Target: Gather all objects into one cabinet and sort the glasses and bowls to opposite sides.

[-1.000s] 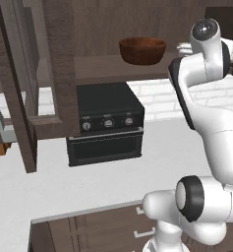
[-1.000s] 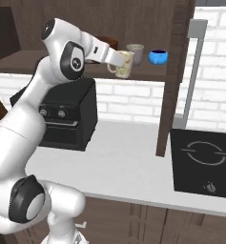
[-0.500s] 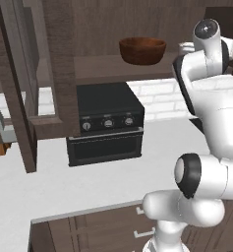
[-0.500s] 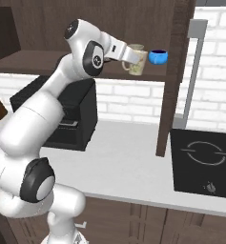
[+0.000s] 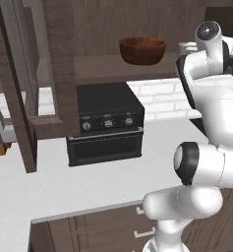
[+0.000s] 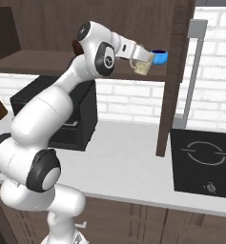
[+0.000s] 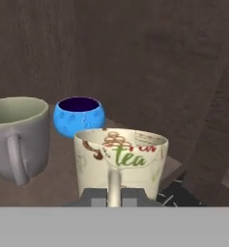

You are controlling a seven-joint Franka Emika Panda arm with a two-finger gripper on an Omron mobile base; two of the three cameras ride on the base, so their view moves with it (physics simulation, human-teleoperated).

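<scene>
Gripper [image 7: 114, 195] clamped narrow on cream mug [image 7: 120, 161] handle, mug raised at cabinet shelf [image 5: 113, 66] level. Blue bowl [image 7: 79, 116] behind mug; grey-green mug [image 7: 15, 137] beside; probably resting on shelf. Brown bowl [image 5: 142, 50] on shelf.

dark cabinet shelf [image 5: 108, 66], brown bowl [image 5: 142, 50], blue bowl [image 7: 79, 116], grey-green mug [image 7: 17, 136]

Cream mug [image 7: 120, 161] printed with green "tea" lettering and brown swirls, plain grey-green mug [image 7: 17, 137], bright blue bowl [image 7: 79, 116] with faint darker speckles and deep purple inside, reddish-brown wooden bowl [image 5: 142, 50], dark brown wood-grain cabinet [image 5: 96, 66]
</scene>
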